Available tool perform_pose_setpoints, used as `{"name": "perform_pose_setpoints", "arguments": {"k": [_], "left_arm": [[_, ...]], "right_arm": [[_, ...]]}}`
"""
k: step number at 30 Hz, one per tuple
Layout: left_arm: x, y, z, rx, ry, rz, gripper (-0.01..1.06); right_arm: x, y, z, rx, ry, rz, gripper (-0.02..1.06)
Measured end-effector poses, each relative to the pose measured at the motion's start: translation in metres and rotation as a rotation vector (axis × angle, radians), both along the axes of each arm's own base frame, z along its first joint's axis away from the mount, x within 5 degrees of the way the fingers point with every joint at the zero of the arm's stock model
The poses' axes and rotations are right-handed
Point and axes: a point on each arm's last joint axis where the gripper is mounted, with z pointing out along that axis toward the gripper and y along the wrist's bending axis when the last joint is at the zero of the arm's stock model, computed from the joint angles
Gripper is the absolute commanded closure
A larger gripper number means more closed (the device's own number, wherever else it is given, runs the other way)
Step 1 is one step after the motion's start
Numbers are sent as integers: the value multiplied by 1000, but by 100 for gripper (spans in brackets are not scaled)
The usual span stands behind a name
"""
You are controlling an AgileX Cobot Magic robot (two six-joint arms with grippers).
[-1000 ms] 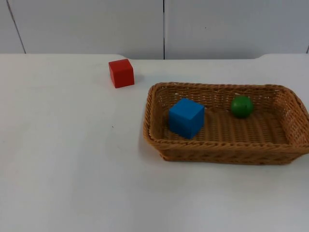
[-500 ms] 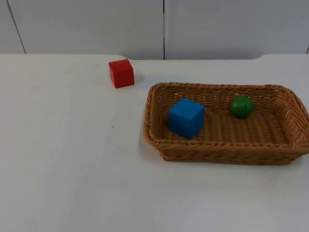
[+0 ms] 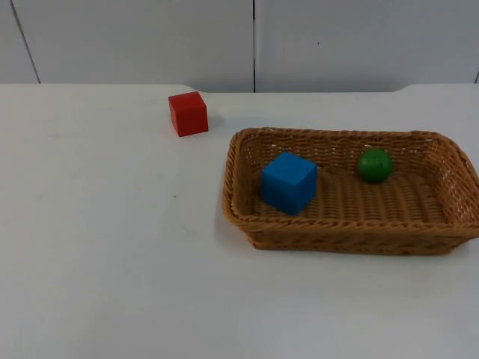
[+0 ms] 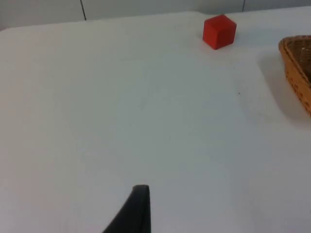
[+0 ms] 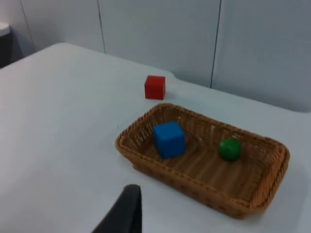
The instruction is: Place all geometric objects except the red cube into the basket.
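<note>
Inside the wicker basket [image 3: 247, 224] sit the blue cube [image 3: 288, 182], toward its left end, and the green ball [image 3: 374, 164], near its back wall. Just outside the basket's back-left corner stands the red cube [image 3: 188, 113] on the white table [image 3: 105, 247]. Whether either gripper's fingers are spread or closed, I cannot tell.

The basket [image 4: 297, 68] is cut off by the left wrist view's edge.
</note>
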Motion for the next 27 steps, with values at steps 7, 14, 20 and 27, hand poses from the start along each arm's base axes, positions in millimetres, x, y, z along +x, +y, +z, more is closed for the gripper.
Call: {"name": "perform_pose_setpoints", "arguments": {"k": [7, 14, 20, 27], "left_arm": [[1, 0, -2, 0, 7, 0, 3], [1, 0, -2, 1, 7, 2, 3], [1, 1, -2, 4, 7, 6, 3], [1, 1, -2, 4, 7, 6, 3]], "right_arm": [[-10, -10, -11, -30, 36, -65, -1], [-4, -11, -31, -66, 147, -99, -1], [-1, -11, -39, -82, 175, -109, -1], [0, -12, -39, -76, 178, -127, -1]]}}
